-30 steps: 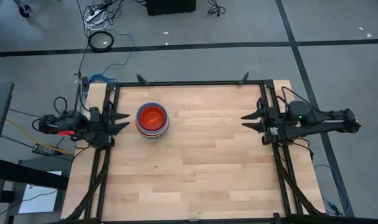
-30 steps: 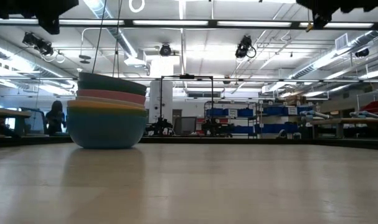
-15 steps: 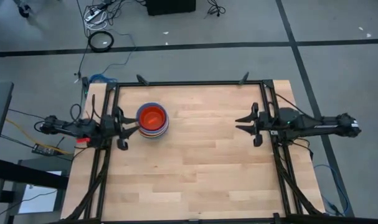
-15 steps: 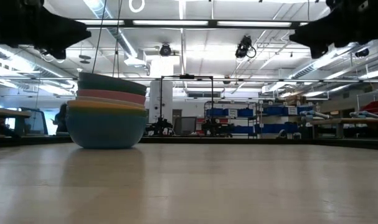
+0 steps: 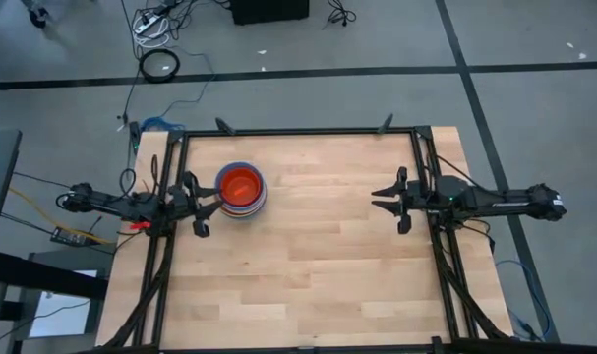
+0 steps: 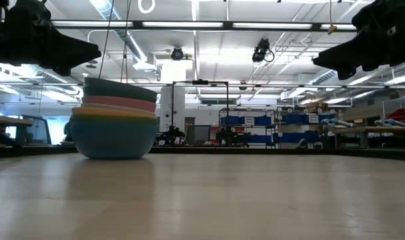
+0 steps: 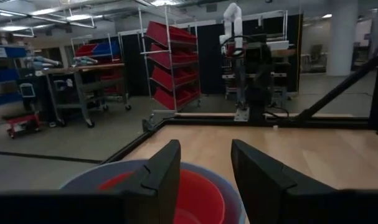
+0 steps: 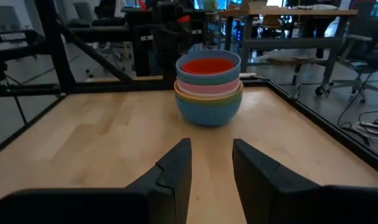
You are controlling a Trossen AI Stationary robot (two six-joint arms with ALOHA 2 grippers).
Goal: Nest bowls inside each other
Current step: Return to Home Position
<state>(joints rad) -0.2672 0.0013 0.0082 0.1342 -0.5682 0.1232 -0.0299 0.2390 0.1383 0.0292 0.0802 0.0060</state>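
The bowls stand nested in one stack at the table's far left, a red-orange bowl innermost. In the low view the stack shows teal, pink and yellow rims over a light blue bottom bowl, whose base rests on the wood. My left gripper hovers open just left of the stack and above its rim, pointing level toward it. My right gripper hovers open at the table's right side, pointing level toward the stack from far off.
Black frame rails run along the table's far edge and both sides, where the arms are mounted. Light wood tabletop spreads between the stack and my right gripper and toward the near edge. Shelves and benches fill the room beyond.
Both grippers have come down, still well above the table. My left gripper has also moved toward the stack of bowls, and my right gripper a little toward the table's middle. The stack has stayed where it was.
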